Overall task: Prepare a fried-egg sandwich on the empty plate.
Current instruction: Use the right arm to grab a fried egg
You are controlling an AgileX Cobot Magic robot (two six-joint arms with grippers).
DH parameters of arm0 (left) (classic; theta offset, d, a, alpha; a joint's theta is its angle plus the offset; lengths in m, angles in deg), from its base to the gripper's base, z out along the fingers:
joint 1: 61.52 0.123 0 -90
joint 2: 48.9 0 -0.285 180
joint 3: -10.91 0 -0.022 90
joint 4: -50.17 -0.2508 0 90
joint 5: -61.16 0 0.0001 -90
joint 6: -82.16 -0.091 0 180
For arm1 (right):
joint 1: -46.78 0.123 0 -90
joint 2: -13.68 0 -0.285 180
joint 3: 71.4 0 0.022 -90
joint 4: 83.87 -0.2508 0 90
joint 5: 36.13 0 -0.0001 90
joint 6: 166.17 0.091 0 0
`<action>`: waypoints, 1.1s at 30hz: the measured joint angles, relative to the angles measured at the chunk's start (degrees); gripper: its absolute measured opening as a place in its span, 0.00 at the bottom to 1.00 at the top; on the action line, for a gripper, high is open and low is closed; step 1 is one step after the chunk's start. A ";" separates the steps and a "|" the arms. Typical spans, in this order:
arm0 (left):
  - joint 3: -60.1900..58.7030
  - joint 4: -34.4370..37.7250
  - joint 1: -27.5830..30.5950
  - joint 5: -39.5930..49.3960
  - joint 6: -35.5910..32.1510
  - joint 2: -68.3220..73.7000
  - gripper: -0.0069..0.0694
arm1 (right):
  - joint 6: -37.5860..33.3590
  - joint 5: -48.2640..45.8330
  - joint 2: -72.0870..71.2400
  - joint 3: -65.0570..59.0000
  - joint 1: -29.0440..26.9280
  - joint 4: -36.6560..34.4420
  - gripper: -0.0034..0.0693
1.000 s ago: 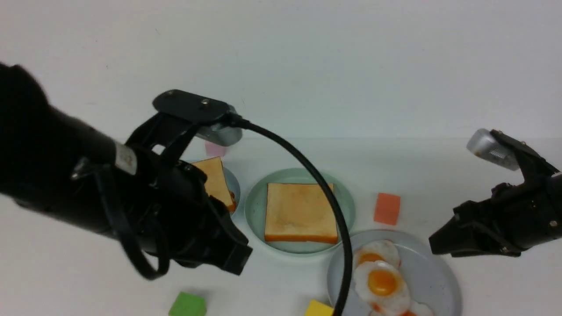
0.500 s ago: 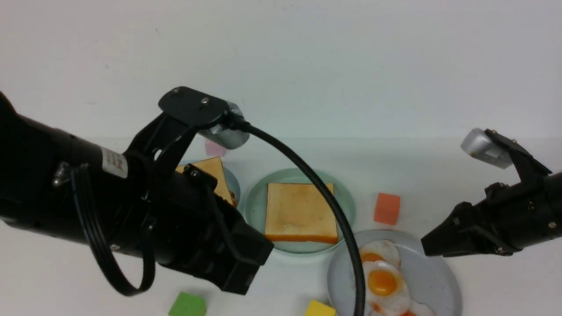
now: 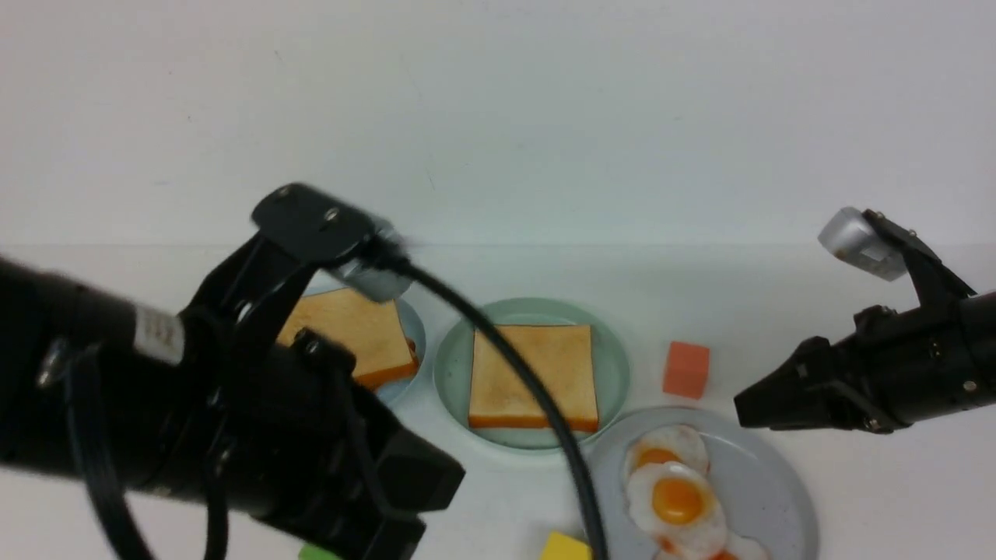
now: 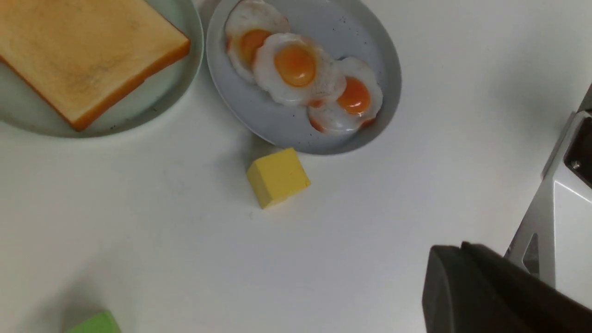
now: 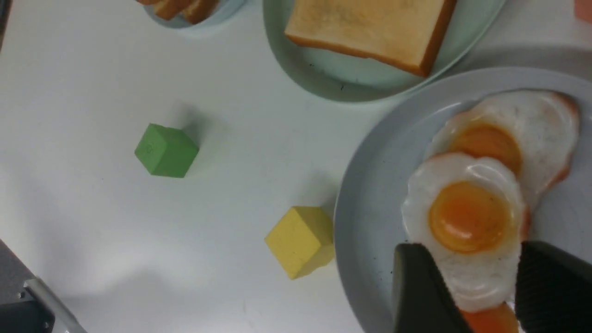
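The fried-egg sandwich [image 3: 533,373] is so far one square golden slice of toast, lying flat with its toasted face up on the mint-green plate [image 3: 451,369]. That plate sits about midway across the white worktop [image 3: 778,311], between its left and right edges. Just beside it, toward the left edge, a pale blue plate [image 3: 418,333] carries a skewed pile of toast [image 3: 342,334], partly hidden by the left arm. On the other side, toward the near edge, the rim of a larger grey plate [image 3: 770,482] comes almost to the mint-green rim. It holds three overlapping fried eggs [image 3: 677,498]. An orange cube [image 3: 686,370] stands near the grey plate's far side. A yellow cube [image 3: 566,547] stands just beside its rim toward the near edge, and a green cube [image 5: 166,150] lies farther left. The right gripper [image 3: 747,408] hangs over the grey plate with its jaws parted, and in the right wrist view its dark fingers [image 5: 416,286] frame the middle egg with nothing between them but air. The left gripper [image 3: 424,505] is low by the near edge, blurred, and its jaws are together. No object shows in it.
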 joint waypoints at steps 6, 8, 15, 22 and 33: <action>-5.72 2.11 0.00 -6.36 0.00 -1.35 0.13 | -2.48 0.00 0.12 0.00 0.00 -1.13 0.49; -5.86 3.17 0.00 -6.84 0.00 -1.35 0.13 | -3.00 0.00 0.22 0.00 0.00 -1.98 0.49; -5.86 5.60 0.00 -7.39 0.00 -1.35 0.14 | -3.44 0.19 0.39 0.00 0.00 -3.37 0.48; -5.86 5.71 0.00 -8.73 0.00 -1.35 0.15 | -3.45 0.19 0.39 0.00 0.00 -3.37 0.44; -5.86 5.73 0.00 -8.62 0.00 -1.35 0.16 | -3.57 0.20 0.39 0.00 0.00 -3.37 0.40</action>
